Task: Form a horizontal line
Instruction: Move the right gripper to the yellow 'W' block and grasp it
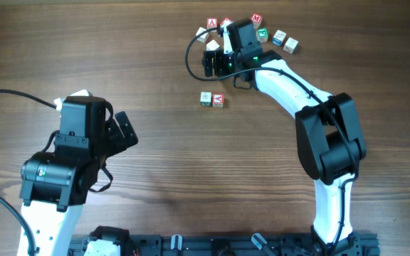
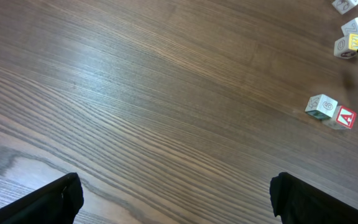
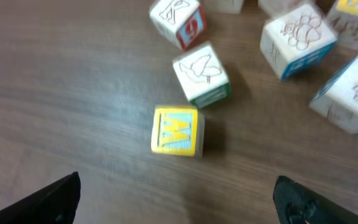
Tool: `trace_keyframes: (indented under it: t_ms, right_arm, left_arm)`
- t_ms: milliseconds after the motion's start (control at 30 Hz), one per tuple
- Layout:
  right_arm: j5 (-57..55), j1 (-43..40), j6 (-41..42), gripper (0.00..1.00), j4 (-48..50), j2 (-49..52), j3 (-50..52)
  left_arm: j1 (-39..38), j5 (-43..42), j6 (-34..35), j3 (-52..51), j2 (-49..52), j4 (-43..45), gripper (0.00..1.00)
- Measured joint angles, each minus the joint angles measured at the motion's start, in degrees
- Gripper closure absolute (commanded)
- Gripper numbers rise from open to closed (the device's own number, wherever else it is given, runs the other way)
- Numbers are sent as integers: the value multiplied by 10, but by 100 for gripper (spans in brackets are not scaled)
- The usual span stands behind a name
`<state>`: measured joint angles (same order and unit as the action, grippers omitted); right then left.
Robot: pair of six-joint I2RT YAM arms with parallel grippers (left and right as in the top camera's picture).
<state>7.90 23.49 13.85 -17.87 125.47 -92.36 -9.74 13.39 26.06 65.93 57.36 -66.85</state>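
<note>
A pale cube with green marks (image 1: 206,99) and a pale cube with a red letter (image 1: 218,100) sit touching, side by side, at mid table. Both show in the left wrist view, the green-marked cube (image 2: 321,106) and the red-letter cube (image 2: 344,117). A yellow cube (image 3: 178,129) lies flat on the wood at the near edge of the cube cluster; it also shows in the left wrist view (image 2: 355,42). My right gripper (image 3: 179,208) is open and empty just short of the yellow cube, and hovers at the cluster in the overhead view (image 1: 214,61). My left gripper (image 1: 123,131) is open and empty at the left.
Several loose letter cubes lie at the back of the table: one with a red A (image 1: 212,24), a red one (image 1: 256,19), a green one (image 1: 263,33), pale ones (image 1: 291,46). Close behind the yellow cube stand a bird-marked cube (image 3: 202,73) and a blue-sided cube (image 3: 297,38).
</note>
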Motion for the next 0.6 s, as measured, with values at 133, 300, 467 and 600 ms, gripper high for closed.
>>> trace_keyframes:
  t_ms: [133, 300, 467, 600]
  right_arm:
    - [-8, 1, -5, 1, -39, 1, -51]
    - [-65, 22, -22, 8, -9, 9, -63]
    - [-79, 26, -26, 15, 28, 61, -64]
    - [-80, 26, -20, 28, 40, 91, -64]
  left_arm:
    - [0, 0, 0, 0, 0, 0, 0]
    - [0, 0, 0, 0, 0, 0, 0]
    - [0, 0, 0, 0, 0, 0, 0]
    - [0, 0, 0, 0, 0, 0, 0]
